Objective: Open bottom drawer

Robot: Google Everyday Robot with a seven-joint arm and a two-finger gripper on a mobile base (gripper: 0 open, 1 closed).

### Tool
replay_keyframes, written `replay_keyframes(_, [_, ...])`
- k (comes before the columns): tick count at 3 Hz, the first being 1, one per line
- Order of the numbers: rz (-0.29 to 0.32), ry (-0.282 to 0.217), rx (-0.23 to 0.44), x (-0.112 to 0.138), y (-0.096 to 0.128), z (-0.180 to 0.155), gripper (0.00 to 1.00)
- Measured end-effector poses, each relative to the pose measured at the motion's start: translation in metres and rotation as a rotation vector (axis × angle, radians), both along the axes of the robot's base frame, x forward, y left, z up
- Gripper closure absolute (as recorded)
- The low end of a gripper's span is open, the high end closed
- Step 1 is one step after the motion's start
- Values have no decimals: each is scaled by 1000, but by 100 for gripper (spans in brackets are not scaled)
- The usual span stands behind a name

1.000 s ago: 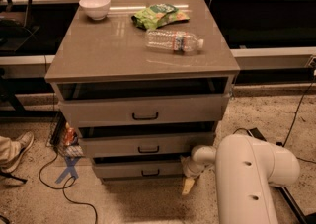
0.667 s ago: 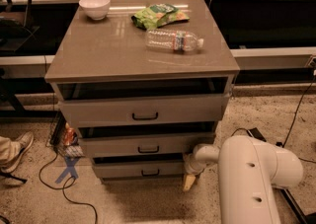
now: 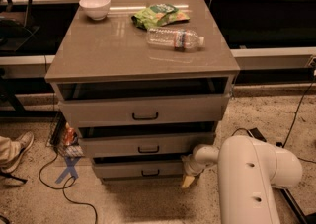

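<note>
Almost nothing has changed over the last second: the gripper [image 3: 188, 180] sits where it did, at the right end of the bottom drawer [image 3: 121, 169], low beside that drawer's front corner and well to the right of its small black handle [image 3: 150, 172]. The bottom drawer has not moved either. It is the lowest of three in the grey table [image 3: 98, 55], just above the floor, and its front stands a little proud with a dark gap showing along its top edge. The middle drawer [image 3: 113, 146] and the top drawer [image 3: 98, 113] above the bottom drawer show similar gaps. To my eye the drawer is only cracked open and the pull is stalled or not truly begun, so most of the travel is still left

The white arm [image 3: 256, 178] fills the floor space to the right of the bottom drawer. Its thick upper link stands nearly upright, and a thinner forearm reaches left from it towards the bottom drawer's right corner, then bends down at the wrist so the yellowish tip points at the floor. I cannot tell how far the jaws are open, nor whether they have hold of anything. The tip looks close against the drawer's corner, not on the handle
</note>
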State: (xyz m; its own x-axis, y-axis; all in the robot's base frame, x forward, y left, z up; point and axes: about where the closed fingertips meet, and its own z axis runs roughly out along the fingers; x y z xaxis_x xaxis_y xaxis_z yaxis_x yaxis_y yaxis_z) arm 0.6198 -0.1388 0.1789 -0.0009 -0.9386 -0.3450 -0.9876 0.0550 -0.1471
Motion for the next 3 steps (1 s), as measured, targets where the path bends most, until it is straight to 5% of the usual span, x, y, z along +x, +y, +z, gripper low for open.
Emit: replay_keyframes(3, [3,7,2,-4,3,-1,88])
